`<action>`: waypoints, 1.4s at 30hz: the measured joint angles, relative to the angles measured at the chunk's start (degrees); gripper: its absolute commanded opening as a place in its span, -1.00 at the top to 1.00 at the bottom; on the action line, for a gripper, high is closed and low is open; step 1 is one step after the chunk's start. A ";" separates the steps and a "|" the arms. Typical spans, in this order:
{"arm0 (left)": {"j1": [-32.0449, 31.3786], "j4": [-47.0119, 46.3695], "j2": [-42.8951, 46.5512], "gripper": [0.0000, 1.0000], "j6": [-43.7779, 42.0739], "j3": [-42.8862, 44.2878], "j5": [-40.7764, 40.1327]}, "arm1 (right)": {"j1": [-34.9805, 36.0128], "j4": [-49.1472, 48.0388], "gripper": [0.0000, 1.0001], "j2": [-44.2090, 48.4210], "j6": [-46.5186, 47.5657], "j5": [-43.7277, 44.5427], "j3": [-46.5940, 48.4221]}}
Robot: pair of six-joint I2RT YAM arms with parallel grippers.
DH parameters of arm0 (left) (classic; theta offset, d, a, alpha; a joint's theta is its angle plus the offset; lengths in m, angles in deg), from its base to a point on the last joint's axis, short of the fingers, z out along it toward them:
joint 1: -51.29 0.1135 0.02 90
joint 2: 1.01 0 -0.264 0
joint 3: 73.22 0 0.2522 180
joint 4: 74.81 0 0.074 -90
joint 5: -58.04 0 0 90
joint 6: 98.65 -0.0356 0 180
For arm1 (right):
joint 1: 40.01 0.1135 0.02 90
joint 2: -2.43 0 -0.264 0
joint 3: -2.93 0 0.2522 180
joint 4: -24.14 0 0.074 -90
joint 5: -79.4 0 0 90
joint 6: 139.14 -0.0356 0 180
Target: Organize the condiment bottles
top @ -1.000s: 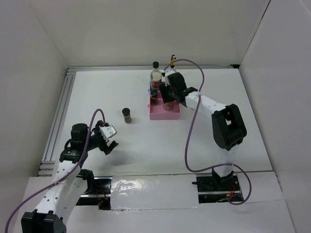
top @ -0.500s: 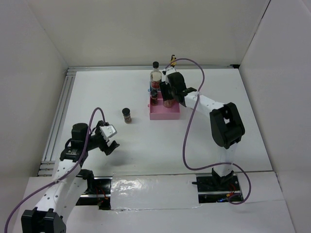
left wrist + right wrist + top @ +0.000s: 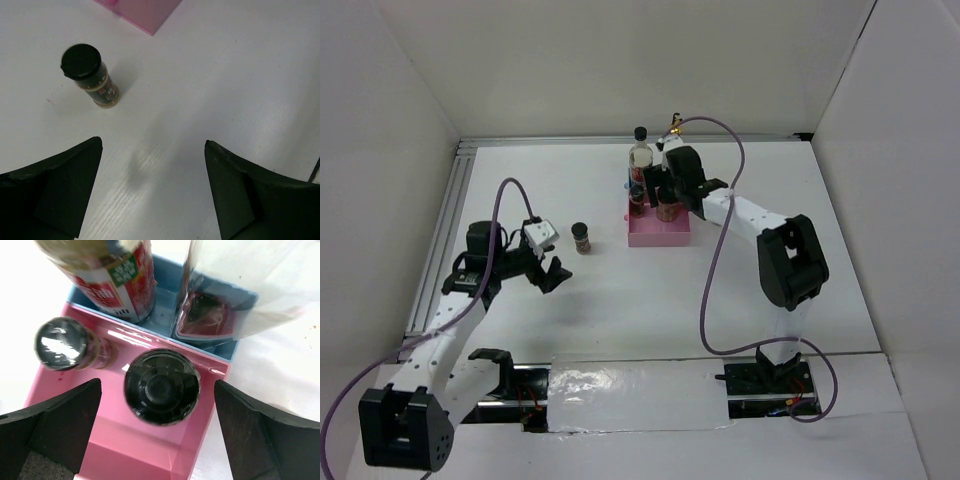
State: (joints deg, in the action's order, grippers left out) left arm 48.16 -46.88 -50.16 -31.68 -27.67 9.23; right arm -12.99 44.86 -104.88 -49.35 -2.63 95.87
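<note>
Right wrist view: your right gripper (image 3: 157, 390), jaws just sprung wide, has released a black-capped jar (image 3: 161, 386) mid-frame in the pink tray (image 3: 145, 455), while your open left gripper (image 3: 152, 150) has neared the last loose jar (image 3: 90, 75), upper left of its view, on the counter (image 3: 225, 75).

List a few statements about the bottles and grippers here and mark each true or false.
The left gripper is open and empty. True.
The lone jar on the table lies on its side. False: it stands upright.
The right gripper is open, its fingers flanking a black-capped jar in the pink tray. True.
The red-labelled bottle stands in the pink tray. False: it is in the blue tray.
</note>
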 measured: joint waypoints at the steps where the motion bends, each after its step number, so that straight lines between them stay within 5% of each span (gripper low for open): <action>1: 0.00 -0.20 -2.29 -0.88 0.28 2.10 0.00 | 0.11 0.31 -1.00 0.63 -0.17 0.02 0.00; 4: -0.07 -0.39 -8.57 -0.78 1.03 7.69 -0.35 | 0.50 1.88 -1.00 3.76 -0.61 0.26 0.00; 21: -5.70 -1.25 -33.55 -0.96 -4.04 26.21 -10.05 | 0.68 8.07 -1.00 20.24 -0.57 0.22 -3.21; 32: -8.44 0.00 -36.39 -0.91 -7.06 27.36 -10.62 | -0.96 8.87 -1.00 22.86 0.50 0.42 -4.57; 42: -10.25 -3.78 -40.15 -0.51 -8.52 26.23 -16.70 | -3.54 9.29 -1.00 23.74 0.72 -0.09 -5.29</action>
State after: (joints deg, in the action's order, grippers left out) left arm 37.90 -50.66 -90.31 -40.20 -1.44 -7.47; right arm -16.53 54.15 -81.14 -48.63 -2.72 90.58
